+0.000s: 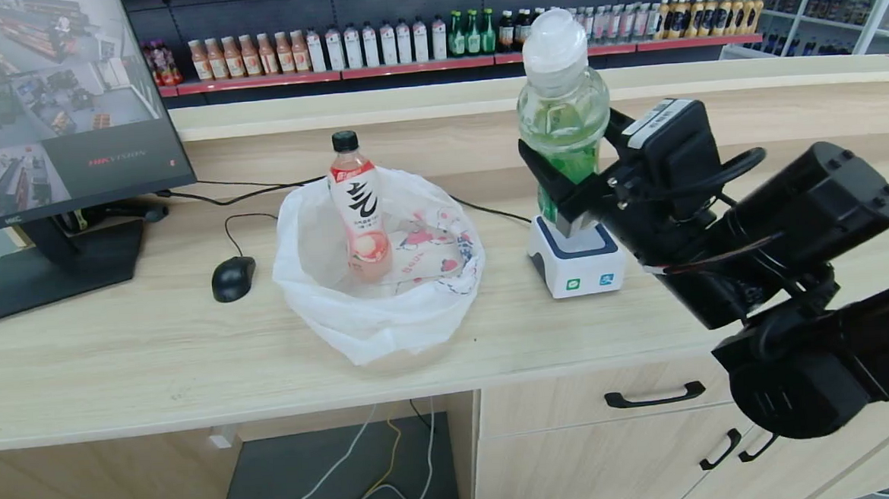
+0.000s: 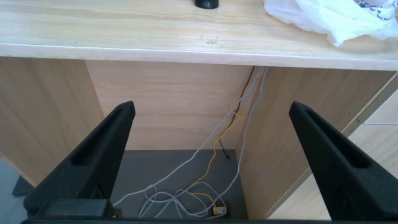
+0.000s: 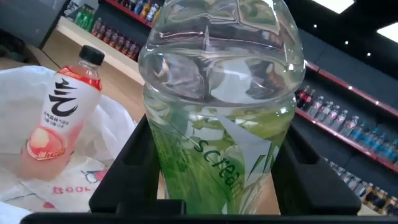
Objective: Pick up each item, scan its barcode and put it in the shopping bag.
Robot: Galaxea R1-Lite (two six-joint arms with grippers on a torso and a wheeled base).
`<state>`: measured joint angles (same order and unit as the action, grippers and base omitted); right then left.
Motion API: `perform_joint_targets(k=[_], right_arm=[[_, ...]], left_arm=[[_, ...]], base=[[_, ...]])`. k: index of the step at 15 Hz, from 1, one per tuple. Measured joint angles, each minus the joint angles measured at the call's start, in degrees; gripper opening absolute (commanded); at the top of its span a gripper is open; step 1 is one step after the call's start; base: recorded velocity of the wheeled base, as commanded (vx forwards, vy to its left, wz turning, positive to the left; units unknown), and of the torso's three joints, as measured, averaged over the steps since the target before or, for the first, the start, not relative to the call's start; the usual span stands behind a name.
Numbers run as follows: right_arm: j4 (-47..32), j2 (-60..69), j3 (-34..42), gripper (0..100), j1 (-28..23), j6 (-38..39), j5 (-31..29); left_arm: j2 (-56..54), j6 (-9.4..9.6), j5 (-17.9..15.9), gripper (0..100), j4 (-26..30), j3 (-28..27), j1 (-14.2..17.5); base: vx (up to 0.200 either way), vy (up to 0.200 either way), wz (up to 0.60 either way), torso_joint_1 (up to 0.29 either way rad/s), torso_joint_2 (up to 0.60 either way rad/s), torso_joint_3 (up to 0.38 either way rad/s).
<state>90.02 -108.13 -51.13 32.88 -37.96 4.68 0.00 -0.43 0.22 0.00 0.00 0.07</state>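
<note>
My right gripper (image 1: 563, 186) is shut on a clear bottle with a green label and white cap (image 1: 562, 106), held upright just above the white barcode scanner (image 1: 576, 258) on the counter. The same green bottle (image 3: 217, 124) sits between the right fingers (image 3: 127, 168). A pink drink bottle with a black cap (image 1: 359, 208) stands upright inside the white shopping bag (image 1: 379, 306), left of the scanner; that pink bottle (image 3: 59, 121) and the bag (image 3: 25, 81) also appear in the right wrist view. My left gripper (image 2: 211, 155) is open in front of the counter, a little above the height of its top, holding nothing.
A monitor (image 1: 49, 103) on a black stand sits at the counter's left, with a black mouse (image 1: 233, 278) and cables beside the bag. Drawers with black handles (image 1: 654, 398) lie under the counter's right part. Loose cables (image 2: 205, 180) hang in the opening beneath.
</note>
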Motion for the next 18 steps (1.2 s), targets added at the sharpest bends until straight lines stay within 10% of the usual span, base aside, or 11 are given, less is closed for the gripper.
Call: perform_joint_targets(k=[18], right_arm=[[-0.07,-9.76,-5.16,0,-12.07,-12.92,27.78]], left_arm=[[0.0,0.0,0.02,100,0.0,0.0,0.0]], base=[[0.0,0.0,0.0,0.0,0.0,0.0]])
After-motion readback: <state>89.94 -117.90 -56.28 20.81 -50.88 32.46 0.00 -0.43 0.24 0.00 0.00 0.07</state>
